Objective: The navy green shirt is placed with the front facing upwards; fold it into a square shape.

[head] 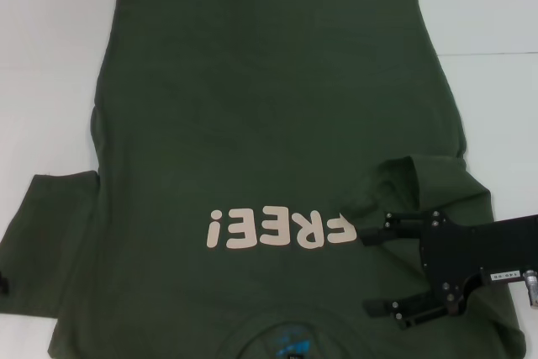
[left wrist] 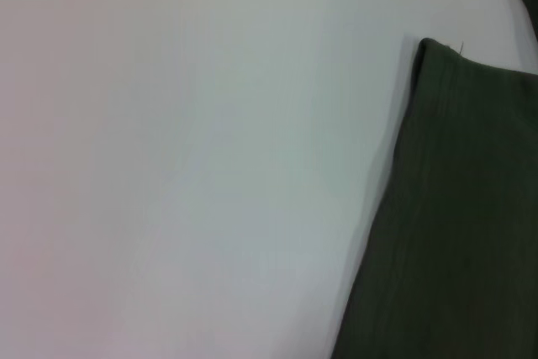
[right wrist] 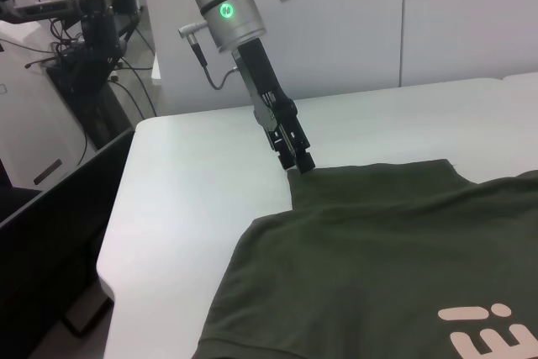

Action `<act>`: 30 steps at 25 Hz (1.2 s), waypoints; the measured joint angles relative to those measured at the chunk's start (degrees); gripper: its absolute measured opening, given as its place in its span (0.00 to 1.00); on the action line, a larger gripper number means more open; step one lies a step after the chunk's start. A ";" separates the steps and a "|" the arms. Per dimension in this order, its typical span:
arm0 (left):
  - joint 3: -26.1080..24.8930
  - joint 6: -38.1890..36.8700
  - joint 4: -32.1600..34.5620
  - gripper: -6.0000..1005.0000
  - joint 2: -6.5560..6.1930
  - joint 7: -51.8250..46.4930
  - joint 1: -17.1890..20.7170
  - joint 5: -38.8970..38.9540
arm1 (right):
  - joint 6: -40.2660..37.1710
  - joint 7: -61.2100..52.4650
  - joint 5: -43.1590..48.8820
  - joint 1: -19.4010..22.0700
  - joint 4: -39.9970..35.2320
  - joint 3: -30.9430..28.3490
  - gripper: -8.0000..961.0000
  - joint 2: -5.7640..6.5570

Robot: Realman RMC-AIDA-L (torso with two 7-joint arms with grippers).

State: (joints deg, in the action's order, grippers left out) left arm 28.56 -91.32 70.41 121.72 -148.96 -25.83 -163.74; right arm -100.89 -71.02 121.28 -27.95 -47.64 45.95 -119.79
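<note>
The navy green shirt [head: 252, 124] is lying front-up, "FREE!" showing. The right gripper [head: 378, 271], at four o'clock, is gaping wide over the folded sleeve, gripping nothing. The left gripper [right wrist: 301, 160] is pinching the shirt's other sleeve.

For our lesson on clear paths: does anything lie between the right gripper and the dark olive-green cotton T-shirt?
Nothing visible does. The right gripper hangs open directly over the dark olive-green cotton T-shirt, beside its pale lettering. The left gripper is at the other sleeve's edge, also unobstructed.
</note>
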 joint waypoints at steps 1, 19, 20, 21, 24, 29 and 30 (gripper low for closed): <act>0.00 0.00 0.01 0.70 0.00 0.01 0.00 0.00 | 0.00 0.00 0.00 0.00 0.00 0.03 0.96 0.00; 0.78 -0.13 -0.44 0.68 0.06 -0.02 -0.45 0.00 | 0.04 -0.06 0.00 0.18 -0.01 0.48 0.96 0.00; 0.84 -0.29 -0.44 0.68 0.10 -0.02 -0.57 0.00 | 0.07 -0.07 0.00 0.17 -0.01 0.52 0.96 0.00; 0.90 -0.43 -0.44 0.68 0.15 -0.02 -0.69 0.00 | 0.09 -0.07 0.00 0.17 0.00 0.56 0.96 0.00; 1.24 -0.52 -0.44 0.68 0.24 -0.08 -1.01 0.03 | 0.17 -0.10 0.00 0.22 0.06 0.62 0.96 0.00; 1.52 -1.13 -0.44 0.67 0.37 -0.20 -1.52 0.18 | 0.18 -0.16 0.00 0.41 0.06 0.64 0.96 0.00; 1.52 -1.21 -0.44 0.67 0.37 -0.23 -1.65 0.17 | 0.18 -0.16 0.00 0.42 0.04 0.64 0.96 0.00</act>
State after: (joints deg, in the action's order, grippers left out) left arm 30.08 -92.52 69.96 122.09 -149.19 -27.47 -163.57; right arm -100.71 -71.18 121.29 -27.53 -47.59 46.58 -119.79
